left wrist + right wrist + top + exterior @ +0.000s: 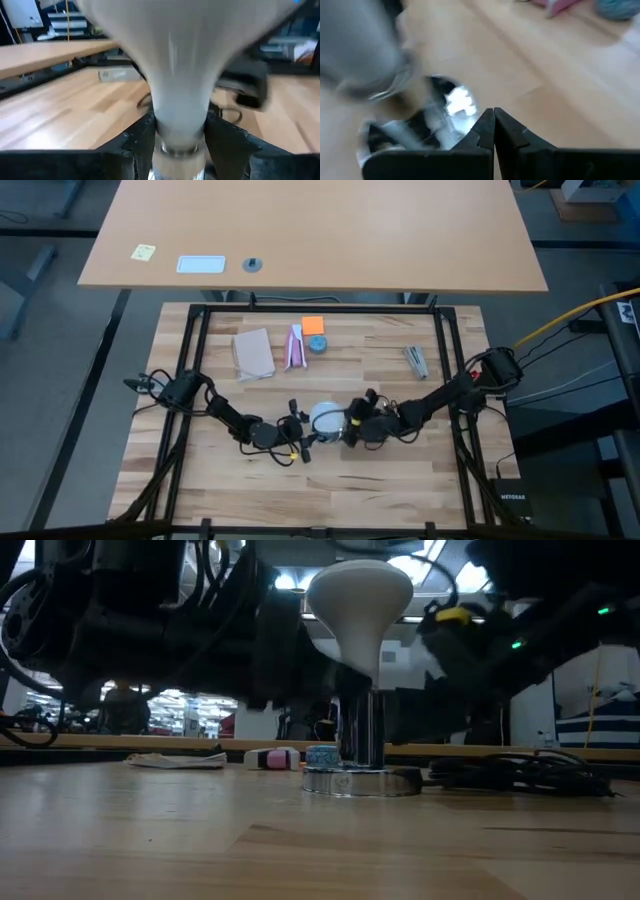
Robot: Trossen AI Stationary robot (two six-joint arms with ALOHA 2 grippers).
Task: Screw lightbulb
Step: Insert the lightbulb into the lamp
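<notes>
The frosted white lightbulb (325, 418) stands upright, neck down, in the silvery socket (360, 735) at the table's near middle. The socket's disc base (358, 781) rests on the table. The bulb's globe (360, 595) is on top. My left gripper (303, 435) comes in from the table's left and is shut on the bulb's neck (180, 117). My right gripper (494, 120) comes in from the right, is shut, and has its tips beside the socket's shiny post. My left gripper pinches the bulb's narrow neck (180, 131), just above the socket's top, between its two fingers (142, 137). The fingers come level from the table's left. The bulb stands upright in the socket. My right gripper's shut fingertips (487, 122) slant down beside the socket's post; I cannot tell whether they touch it.
A dark cord (520, 775) lies on the table to the socket's right. Toward the far edge lie a pink-and-white packet (295, 347), a blue tape roll (317, 343), an orange note (313, 325), a tan pad (253, 353) and a small metal part (416, 360).
</notes>
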